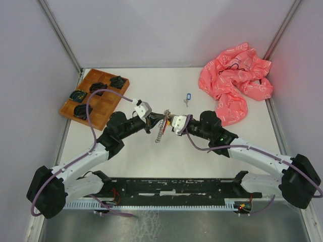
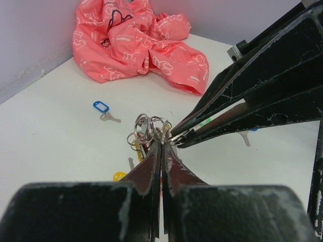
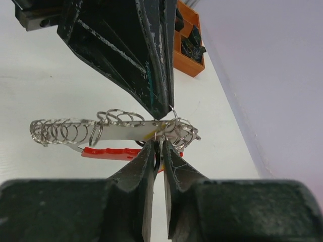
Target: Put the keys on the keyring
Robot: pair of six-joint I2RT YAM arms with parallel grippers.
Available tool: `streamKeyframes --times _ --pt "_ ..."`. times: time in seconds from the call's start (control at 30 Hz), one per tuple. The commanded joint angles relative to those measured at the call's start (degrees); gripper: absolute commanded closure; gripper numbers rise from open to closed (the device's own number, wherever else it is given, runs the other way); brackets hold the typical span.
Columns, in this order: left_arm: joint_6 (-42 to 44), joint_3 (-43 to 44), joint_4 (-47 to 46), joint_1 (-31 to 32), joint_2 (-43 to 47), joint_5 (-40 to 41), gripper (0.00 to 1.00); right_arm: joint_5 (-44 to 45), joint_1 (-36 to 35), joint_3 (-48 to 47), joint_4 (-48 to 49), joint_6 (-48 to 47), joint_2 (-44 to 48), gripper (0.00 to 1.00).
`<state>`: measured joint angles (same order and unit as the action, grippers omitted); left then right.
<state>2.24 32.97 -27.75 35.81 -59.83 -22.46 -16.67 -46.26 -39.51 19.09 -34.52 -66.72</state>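
Farthest left, the left gripper point(image 2: 161, 146): fingers pressed flat together with no gap showing, tips pinching the bunched silver rings of the keyring point(image 3: 116, 126).

Directly ahead of those tips, the keyring itself, seemingly held up off the table point(image 1: 151, 85) between the two arms. Long axis crosswise to both pinches: ring chain trailing away to one side in the right wrist view, curved red piece point(image 3: 108, 153) just beneath it. A yellow tag point(image 2: 119, 175) showing below the rings; other tags too crowded to sort out.

Just right of that, the right gripper point(image 3: 158, 147): fingers closed to a sliver, nipping a ring of the same cluster, tip to tip with the left one and almost touching it.

Farther right and beyond both sets of tips, well apart from them: one loose blue-tagged key point(image 1: 187, 97), flat on the table, tag end pointing away from the arms, blade end back toward them. Clearly nearer the right gripper than the left.

Likely next, as a judgement only: hold the ring with the left, release with the right, reach forward and slightly outward, close across the key's length rather than along it. Risk: the cluster swinging on a single pinch.

Far right corner: crumpled pink cloth point(image 1: 234, 83), out of the way.
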Motion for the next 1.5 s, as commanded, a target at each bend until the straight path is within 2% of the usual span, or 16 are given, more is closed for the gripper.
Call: streamKeyframes --times 0.0,0.1,0.2,0.33,0.6,0.8,1.03,1.47 --pt "0.1 1.9 -0.5 -0.3 1.2 2.2 0.97 5.1 -0.1 -1.3 -1.5 1.5 1.7 0.76" --pt "0.5 2.8 1.9 -0.3 1.3 2.5 0.97 8.1 -0.1 -1.2 -3.0 2.1 3.0 0.69" --pt "0.5 3.4 3.8 -0.3 1.0 3.1 0.97 6.3 -0.1 -1.3 -4.5 4.0 4.2 0.62" --pt "-0.9 3.9 4.3 -0.3 0.3 4.0 0.97 2.7 -0.1 -0.9 -2.8 10.8 4.2 0.59" --pt "-4.3 7.6 9.3 -0.3 -1.1 8.2 0.97 2.9 0.0 -2.1 -1.9 23.1 1.0 0.55" --pt "-4.9 8.9 10.7 -0.3 -1.9 8.0 0.97 4.0 -0.1 -5.3 -3.6 31.0 -1.0 0.54" --pt "-4.8 9.1 10.9 -0.3 -1.8 7.3 0.97 4.5 0.9 -7.6 -5.4 34.8 -1.9 0.55" --pt "-5.7 9.5 10.9 -0.2 -1.5 6.4 0.97 1.2 2.3 -9.8 -2.6 43.2 -6.7 0.60"
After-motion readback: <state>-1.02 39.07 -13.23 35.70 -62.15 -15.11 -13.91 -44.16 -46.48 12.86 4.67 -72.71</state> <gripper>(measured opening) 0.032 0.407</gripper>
